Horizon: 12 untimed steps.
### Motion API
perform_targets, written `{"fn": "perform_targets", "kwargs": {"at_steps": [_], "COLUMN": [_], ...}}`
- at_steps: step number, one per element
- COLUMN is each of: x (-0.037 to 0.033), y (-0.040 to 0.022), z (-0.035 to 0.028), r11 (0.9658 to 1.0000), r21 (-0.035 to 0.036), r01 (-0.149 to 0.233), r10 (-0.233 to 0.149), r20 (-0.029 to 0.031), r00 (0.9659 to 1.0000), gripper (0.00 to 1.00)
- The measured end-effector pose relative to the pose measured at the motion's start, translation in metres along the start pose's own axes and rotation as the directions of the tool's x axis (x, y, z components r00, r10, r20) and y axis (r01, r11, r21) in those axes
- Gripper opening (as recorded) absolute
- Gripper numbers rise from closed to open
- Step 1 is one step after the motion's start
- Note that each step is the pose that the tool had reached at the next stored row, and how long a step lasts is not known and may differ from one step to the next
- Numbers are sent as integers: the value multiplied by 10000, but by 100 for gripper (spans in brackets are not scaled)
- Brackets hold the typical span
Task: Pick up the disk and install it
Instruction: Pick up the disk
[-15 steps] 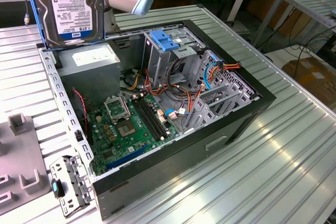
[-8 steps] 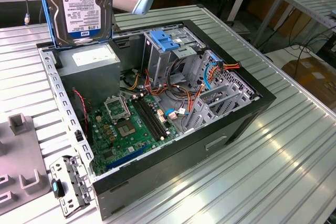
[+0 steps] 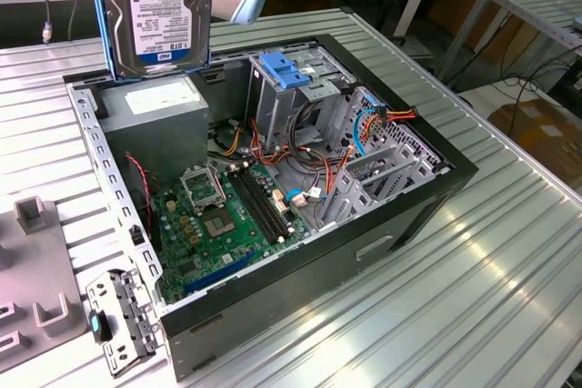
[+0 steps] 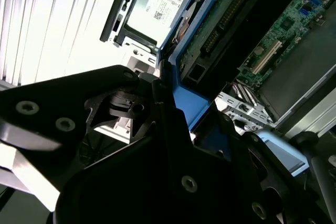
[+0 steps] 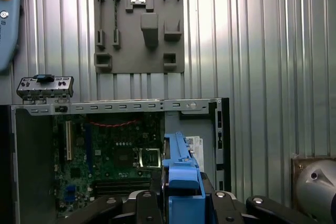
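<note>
**Desk:** Inventory of the exterior view, from its left to its right.

**Operator:** I log 8 items.
1. Grey moulded fixture plate (image 3: 36, 261) with raised blocks, lying on the ribbed aluminium table (image 3: 473, 297).
2. Small perforated metal port bracket (image 3: 118, 320), near the case's front corner.
3. Open black computer case (image 3: 273, 302), lying on its side.
4. Flat silver-grey metal disk (image 3: 159, 11) with a white-and-blue label and blue plastic side rails. It is held upright in the air over the case's far left corner, clear of everything inside.
5. Large grey metal box (image 3: 150, 106) with a white sticker, inside the case, below the disk.
6. Green motherboard (image 3: 218, 215), flat on the case floor.
7. Ridged blue plastic bracket (image 3: 284, 72), sitting on top of the grey metal drive cage (image 3: 273, 115).
8. Bundle of red, orange and blue cables (image 3: 391, 116), at the case's right end.

**Desk:** State of the hand?

**Operator:** In the first wrist view I see the black gripper (image 5: 181, 203) clamped on the disk, 1 jaw on each side of a blue rail. The motherboard and the stickered box lie underneath. In the second wrist view the disk's green circuit-board face shows beside the gripper body.
</note>
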<state>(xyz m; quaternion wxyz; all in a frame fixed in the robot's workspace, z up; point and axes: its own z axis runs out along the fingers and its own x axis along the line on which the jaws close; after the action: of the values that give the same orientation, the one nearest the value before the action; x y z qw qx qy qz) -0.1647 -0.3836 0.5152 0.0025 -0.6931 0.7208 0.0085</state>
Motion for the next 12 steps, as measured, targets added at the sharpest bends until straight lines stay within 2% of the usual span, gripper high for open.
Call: {"fn": "perform_targets", "kwargs": {"at_steps": [8,12], "x": [52,59], "y": [-66,-163], "z": [-2,-3], "r11": [10000,10000], "r21": [-2,-2], "r01": [-3,-14], "r10": [3,14], "r20": [-2,-1], "r00": [10000,10000], "gripper": [37,37]}}
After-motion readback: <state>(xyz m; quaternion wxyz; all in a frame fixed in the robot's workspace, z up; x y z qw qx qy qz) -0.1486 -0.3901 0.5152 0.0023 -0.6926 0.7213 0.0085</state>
